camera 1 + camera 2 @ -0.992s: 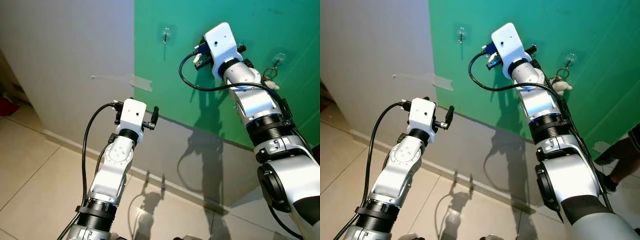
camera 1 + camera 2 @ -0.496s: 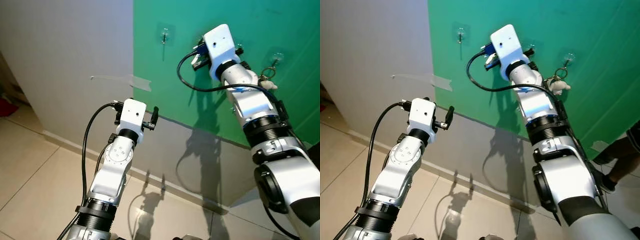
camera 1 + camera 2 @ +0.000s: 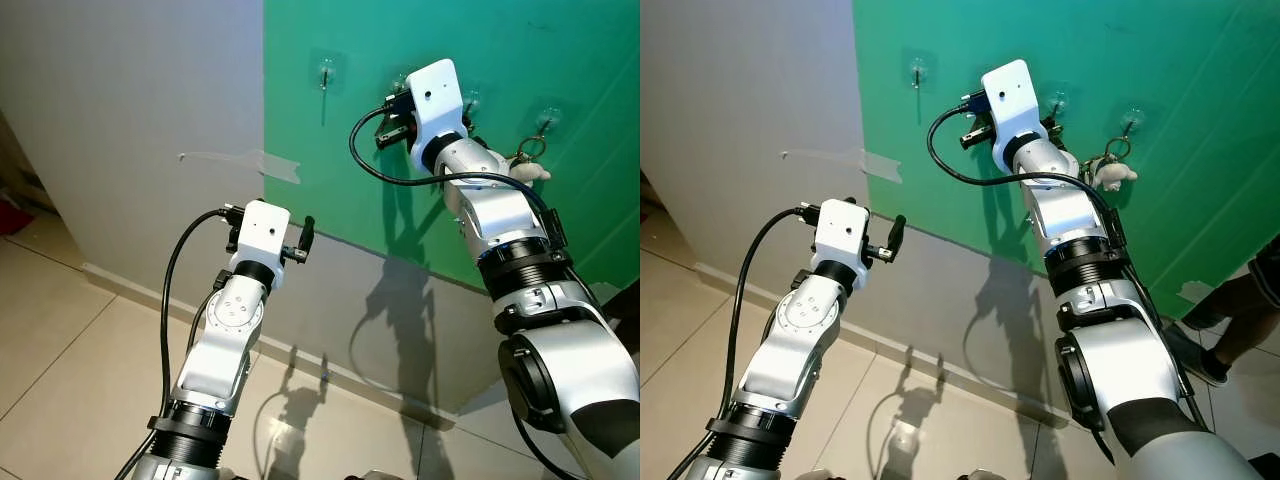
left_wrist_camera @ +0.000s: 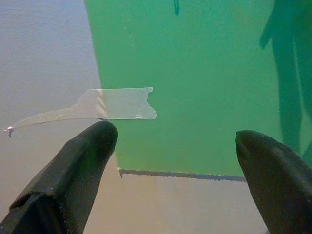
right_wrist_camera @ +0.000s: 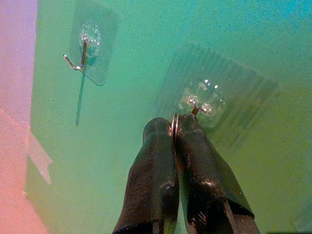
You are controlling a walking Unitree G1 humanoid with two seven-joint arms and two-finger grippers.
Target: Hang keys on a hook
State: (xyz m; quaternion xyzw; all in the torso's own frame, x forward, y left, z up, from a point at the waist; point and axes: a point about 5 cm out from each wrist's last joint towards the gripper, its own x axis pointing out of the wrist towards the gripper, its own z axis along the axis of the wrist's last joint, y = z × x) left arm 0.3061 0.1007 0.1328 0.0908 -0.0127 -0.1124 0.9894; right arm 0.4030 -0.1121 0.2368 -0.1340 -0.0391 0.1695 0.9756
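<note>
Right tool (image 5: 174, 127) pinches key ring (image 5: 174, 127) at hook (image 5: 194, 108) — left tool (image 4: 175, 141) wide.

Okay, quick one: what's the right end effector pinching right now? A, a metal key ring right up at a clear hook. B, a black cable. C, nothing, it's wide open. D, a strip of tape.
A: in the right wrist view the right end effector is shut on a thin metal ring, held right at the clear adhesive hook on the green wall.
</note>
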